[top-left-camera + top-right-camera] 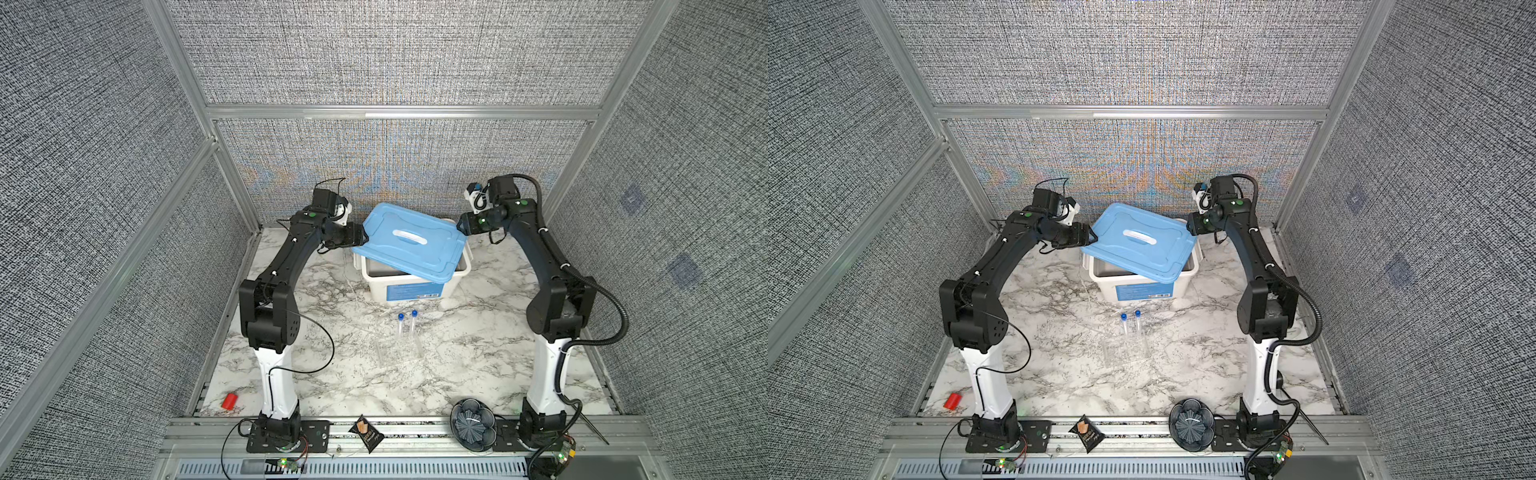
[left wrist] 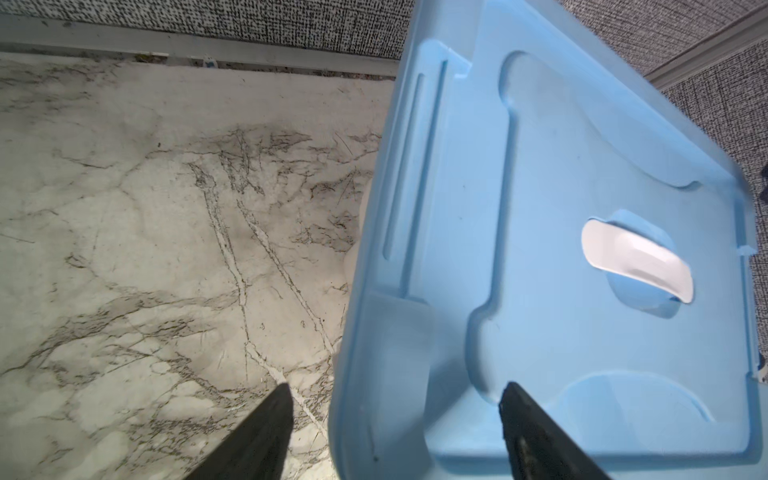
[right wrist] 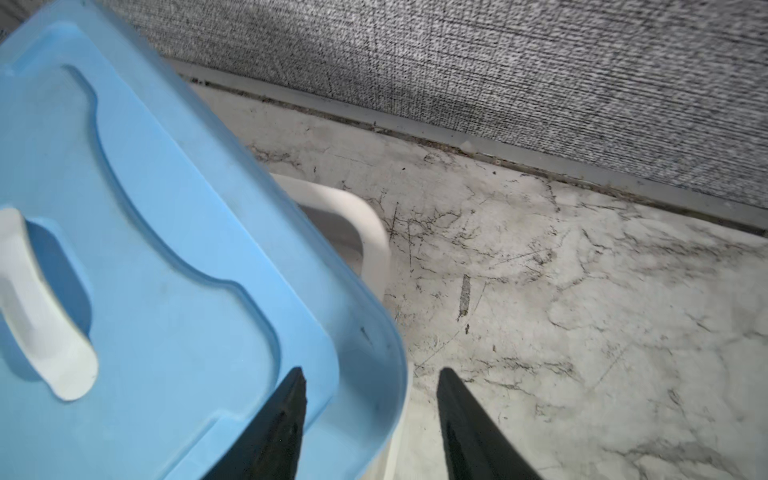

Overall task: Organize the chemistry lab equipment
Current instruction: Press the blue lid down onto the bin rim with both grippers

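Observation:
Two slim clear tubes with blue caps stand upright in a clear plastic rack at the table's middle. Behind them a blue lid lies askew and tilted on a white bin. My left gripper is open, its jaws straddling the lid's left edge. My right gripper is open too, one finger over the lid's right corner and one over the marble. Neither pair of fingers presses on the lid.
A red cylinder lies at the front left. A dark blue patterned bowl and a black snack packet sit on the front rail. Padded walls close in behind the bin and on both sides.

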`<state>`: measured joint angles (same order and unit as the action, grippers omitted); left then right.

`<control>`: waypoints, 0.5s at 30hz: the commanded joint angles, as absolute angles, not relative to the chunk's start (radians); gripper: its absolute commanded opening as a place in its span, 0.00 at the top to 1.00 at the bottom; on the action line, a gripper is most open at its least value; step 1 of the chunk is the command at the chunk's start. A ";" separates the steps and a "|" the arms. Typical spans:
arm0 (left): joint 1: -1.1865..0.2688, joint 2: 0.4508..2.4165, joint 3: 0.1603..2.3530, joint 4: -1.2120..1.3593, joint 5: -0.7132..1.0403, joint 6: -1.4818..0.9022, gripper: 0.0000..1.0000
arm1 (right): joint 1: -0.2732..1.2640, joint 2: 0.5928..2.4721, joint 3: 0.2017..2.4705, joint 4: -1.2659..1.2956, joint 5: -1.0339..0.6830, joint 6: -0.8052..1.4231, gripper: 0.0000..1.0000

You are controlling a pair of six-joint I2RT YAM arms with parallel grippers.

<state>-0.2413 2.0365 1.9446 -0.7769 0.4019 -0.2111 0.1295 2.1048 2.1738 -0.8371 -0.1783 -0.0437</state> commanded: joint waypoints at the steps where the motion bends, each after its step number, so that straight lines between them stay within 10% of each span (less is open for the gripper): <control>1: -0.251 2.037 1.959 -0.824 0.436 -0.155 0.24 | 0.129 2.083 2.182 -0.901 -0.107 0.157 0.41; 15: -0.256 2.044 1.929 -0.830 0.449 -0.161 0.29 | 0.169 2.126 2.148 -0.930 -0.105 0.307 0.45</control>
<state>-0.2558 2.0525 1.9400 -0.8082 0.4431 -0.1654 0.1593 2.1178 2.1403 -0.8997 -0.1226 0.2928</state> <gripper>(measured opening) 0.708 0.561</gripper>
